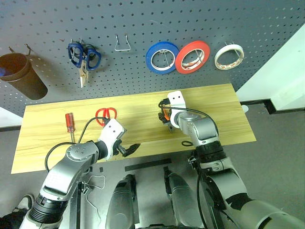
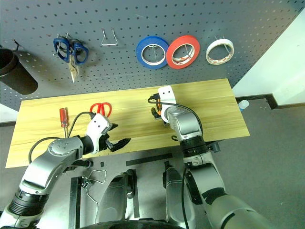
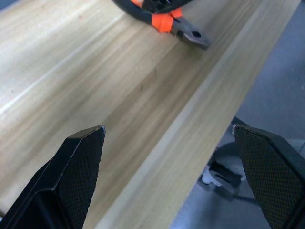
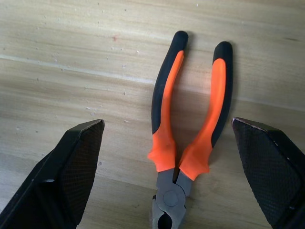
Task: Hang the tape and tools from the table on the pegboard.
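Orange-and-black pliers (image 4: 190, 138) lie flat on the wooden table (image 1: 224, 119), their handles pointing toward the pegboard (image 1: 143, 19). My right gripper (image 4: 167, 125) hovers over them, open, with one finger on each side and no contact. Red-handled scissors (image 1: 106, 114) and a small red screwdriver (image 1: 70, 122) lie on the table's left half. My left gripper (image 1: 127, 150) is open and holds nothing, at the table's front edge just right of the scissors. The cream-white tape (image 1: 229, 56) hangs on a pegboard hook at the right.
On the pegboard hang blue-handled scissors (image 1: 84, 57), a blue roll (image 1: 161, 57), a red roll (image 1: 192, 56) and a brown cup (image 1: 21, 74). A bare wire hook (image 1: 122, 44) sits between the blue scissors and the blue roll.
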